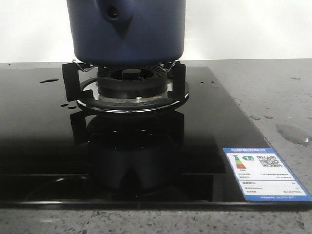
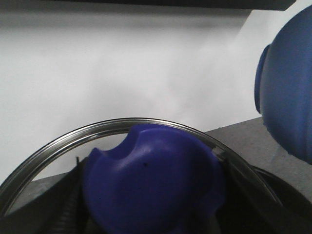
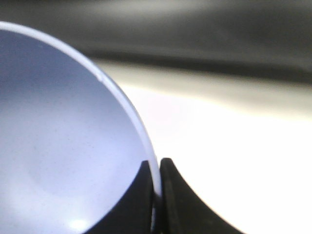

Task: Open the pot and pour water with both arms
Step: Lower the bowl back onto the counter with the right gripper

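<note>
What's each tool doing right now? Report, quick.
Left tool: shut on the glass lid, at its blue knob.
Right tool: shut on the bowl rim.

Pot (image 1: pixel 126 31): glossy navy enamel. Hob (image 1: pixel 44 146): mirror-black glass. Burner ring (image 1: pixel 131 103): polished metal. Counter (image 1: pixel 273 92), right: speckled matt stone.

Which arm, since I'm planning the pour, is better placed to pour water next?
Right, likely: the right gripper is shut on the white rim of the pale blue bowl, ready to tip it. The left holds the round glass lid by its blue knob.
</note>
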